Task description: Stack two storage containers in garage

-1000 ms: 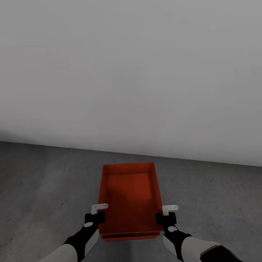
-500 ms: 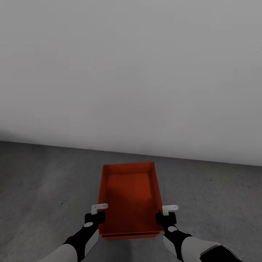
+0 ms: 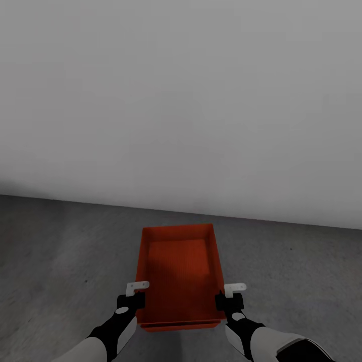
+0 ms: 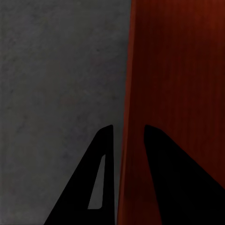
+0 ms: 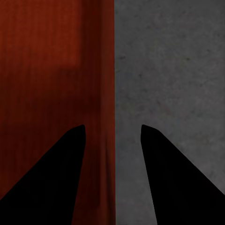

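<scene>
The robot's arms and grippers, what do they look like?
Both arms have glossy white shells nearer the body and black wrist sections. The left gripper and right gripper have black bodies carrying small pale, angled brackets. In the wrist views the fingers appear as plain black tapering wedges.

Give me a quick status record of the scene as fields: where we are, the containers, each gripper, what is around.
location: dark grey concrete floor before a plain pale grey wall
containers: orange-red rectangular topless box in front of the robot; a second orange-red edge shows under its near end, apparently a box beneath
left gripper: fingers straddle the box's left wall, one inside, one outside; a small gap shows, contact unclear
right gripper: fingers wide apart astride the right wall, not touching
stack state: appears stacked, grippers not yet withdrawn
</scene>
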{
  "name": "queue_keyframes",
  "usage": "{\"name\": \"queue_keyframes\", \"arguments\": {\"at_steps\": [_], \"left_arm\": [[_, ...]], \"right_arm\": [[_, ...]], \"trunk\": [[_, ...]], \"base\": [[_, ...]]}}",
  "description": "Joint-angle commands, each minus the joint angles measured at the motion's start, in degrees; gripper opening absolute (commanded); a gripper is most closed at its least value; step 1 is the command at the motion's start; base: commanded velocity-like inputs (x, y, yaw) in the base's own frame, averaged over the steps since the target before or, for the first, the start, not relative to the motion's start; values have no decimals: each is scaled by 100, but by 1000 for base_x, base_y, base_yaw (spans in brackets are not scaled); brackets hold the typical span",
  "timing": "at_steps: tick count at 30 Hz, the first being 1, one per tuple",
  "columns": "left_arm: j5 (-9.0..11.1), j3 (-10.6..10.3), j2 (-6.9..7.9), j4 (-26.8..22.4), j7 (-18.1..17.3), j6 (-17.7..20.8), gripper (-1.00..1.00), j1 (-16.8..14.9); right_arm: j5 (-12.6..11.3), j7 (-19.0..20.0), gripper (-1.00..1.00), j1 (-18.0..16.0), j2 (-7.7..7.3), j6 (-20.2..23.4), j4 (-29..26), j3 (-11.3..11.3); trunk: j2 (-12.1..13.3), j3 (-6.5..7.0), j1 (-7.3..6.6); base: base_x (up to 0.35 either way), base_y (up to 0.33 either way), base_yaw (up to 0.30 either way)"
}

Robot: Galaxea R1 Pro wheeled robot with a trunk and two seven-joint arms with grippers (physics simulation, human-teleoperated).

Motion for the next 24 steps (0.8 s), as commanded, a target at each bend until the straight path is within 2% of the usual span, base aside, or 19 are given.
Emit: {"name": "queue_keyframes", "arguments": {"at_steps": [1, 10, 24], "left_arm": [[70, 8, 118, 16, 203, -29, -100, 1], [70, 6, 121, 16, 203, -29, -100, 1], [70, 6, 120, 16, 203, -29, -100, 1]], "right_arm": [[176, 54, -100, -10, 7, -128, -267, -300], [176, 54, -100, -10, 7, -127, -267, -300], [175, 54, -100, -10, 7, -127, -267, -300]], "trunk": [[-2, -4, -1], [-363, -166, 197], [-363, -166, 197]], "base": [[0, 0, 0], [0, 0, 0], [0, 0, 0]]}}
